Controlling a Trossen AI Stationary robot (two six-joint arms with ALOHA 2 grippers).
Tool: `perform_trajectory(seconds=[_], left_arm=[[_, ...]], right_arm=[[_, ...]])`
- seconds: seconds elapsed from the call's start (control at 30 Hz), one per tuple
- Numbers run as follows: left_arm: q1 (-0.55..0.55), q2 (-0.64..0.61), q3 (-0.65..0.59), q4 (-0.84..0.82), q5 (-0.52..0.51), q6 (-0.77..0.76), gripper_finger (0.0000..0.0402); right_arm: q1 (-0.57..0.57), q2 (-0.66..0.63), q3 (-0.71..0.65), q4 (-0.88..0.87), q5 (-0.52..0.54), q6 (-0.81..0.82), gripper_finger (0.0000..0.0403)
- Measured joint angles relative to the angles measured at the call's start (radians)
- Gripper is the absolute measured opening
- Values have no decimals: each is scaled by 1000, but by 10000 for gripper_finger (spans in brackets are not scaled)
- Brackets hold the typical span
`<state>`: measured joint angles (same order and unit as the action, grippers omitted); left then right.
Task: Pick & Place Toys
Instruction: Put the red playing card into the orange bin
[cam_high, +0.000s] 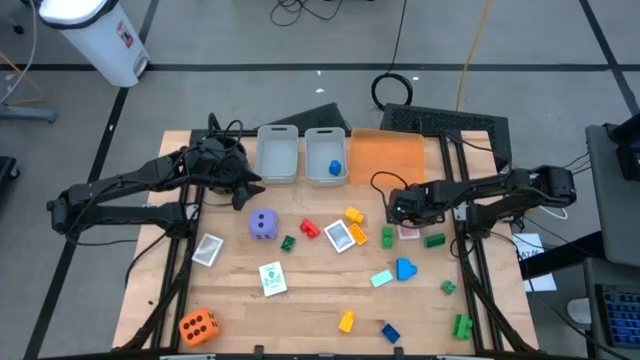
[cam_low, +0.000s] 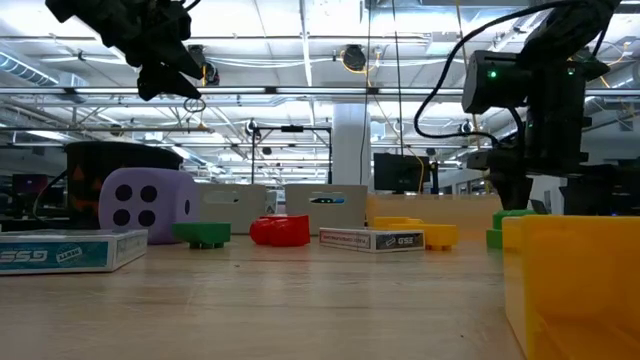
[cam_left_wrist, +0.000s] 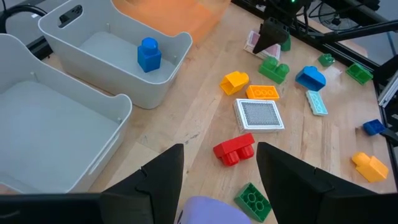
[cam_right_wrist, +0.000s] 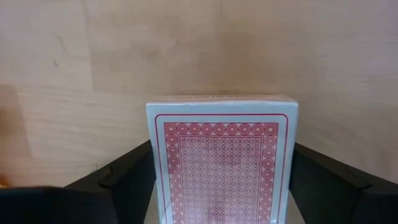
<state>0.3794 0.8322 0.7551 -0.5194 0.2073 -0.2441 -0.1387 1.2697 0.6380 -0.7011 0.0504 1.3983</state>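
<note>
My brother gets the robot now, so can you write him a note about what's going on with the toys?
Right gripper: down at the table, fingers either side of a red-backed card pack, apparently closing on it.
Left gripper: open, hovering above the purple die, holding nothing.
Done: one blue brick sits in the right-hand grey bin.
Left: the other grey bin holds nothing; remaining bricks, cards and the orange die lie scattered on the table.

Pale wooden tabletop (cam_high: 300, 300) carrying two grey bins (cam_high: 278, 152) and an orange tray (cam_high: 388, 155) along the upper edge, purple die (cam_high: 263, 224) left of centre, orange die (cam_high: 198, 325) lower left, cards (cam_high: 272, 277) and coloured bricks (cam_high: 404, 268) scattered centre and right.
</note>
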Motion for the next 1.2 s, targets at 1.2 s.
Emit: perform_trajectory(seconds=[1.2], left_arm=[[-4, 52, 2, 335, 57, 52, 212]], right_arm=[[-119, -182, 4, 1099, 264, -132, 302]])
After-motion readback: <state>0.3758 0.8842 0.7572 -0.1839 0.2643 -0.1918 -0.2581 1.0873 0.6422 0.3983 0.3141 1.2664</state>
